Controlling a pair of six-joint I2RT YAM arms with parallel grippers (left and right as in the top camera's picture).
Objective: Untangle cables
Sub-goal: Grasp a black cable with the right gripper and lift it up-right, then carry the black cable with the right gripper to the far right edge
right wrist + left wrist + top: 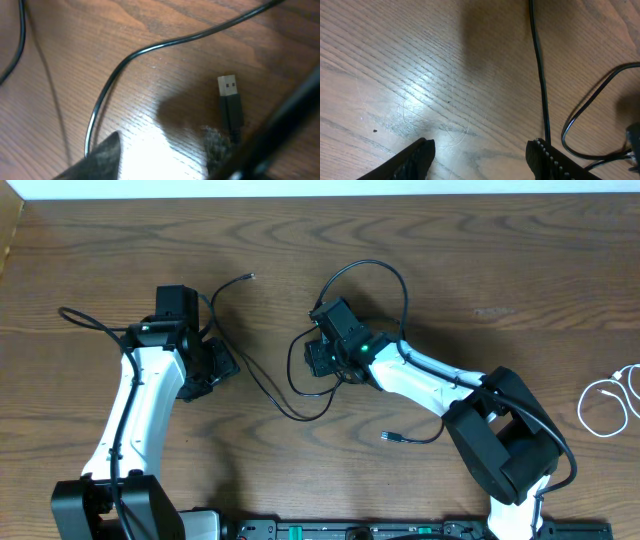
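Cables [290, 405]: thin black cords lie in loose, crossing loops on the wood at mid-table, between my two arms; their curves overlap beside and beneath the right arm's head, so I judge the knot unsolved.
Table [480, 290]: dark wood grain, bare around the loops, which gives me room to drag a strand clear.
Right arm [430, 375]: reaches in from the near right and is lowered over the densest part of the tangle, to my mind because a free end lies there to take.
Left arm [135, 410]: stands on the other side of the loops, low over the table, placed, I judge, to pin or pull the opposite run.
White cable [603, 408]: coiled alone at the far right edge, well apart from the black ones.
Right gripper [160, 155]: fingers apart over lit bare wood, clamped on nothing I can see; a black curve runs up to one finger.
Left gripper [482, 157]: fingers wide apart, nothing between them; a straight black strand runs down just beside one fingertip.
USB plug [227, 86]: small metal tip on a black body, flat on the wood just beside the right gripper's other finger.
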